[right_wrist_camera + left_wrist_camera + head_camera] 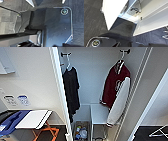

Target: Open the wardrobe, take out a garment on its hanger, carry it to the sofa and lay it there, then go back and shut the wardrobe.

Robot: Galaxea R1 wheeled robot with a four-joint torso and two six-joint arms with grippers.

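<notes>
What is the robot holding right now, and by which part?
Nothing that can be seen: the dark red jacket with white sleeves hangs by its thin white hanger from a hook inside the open white wardrobe, with no claw on it.

I note: black T-shirt [71, 89] on its own hanger; wire basket [81, 130] of small items below it; white folding table [33, 119] with orange legs; dark grey carpet [92, 22].

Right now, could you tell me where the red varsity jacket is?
In the head view, the jacket hangs on its hanger at the right of the open wardrobe, opposite the black T-shirt.
</notes>
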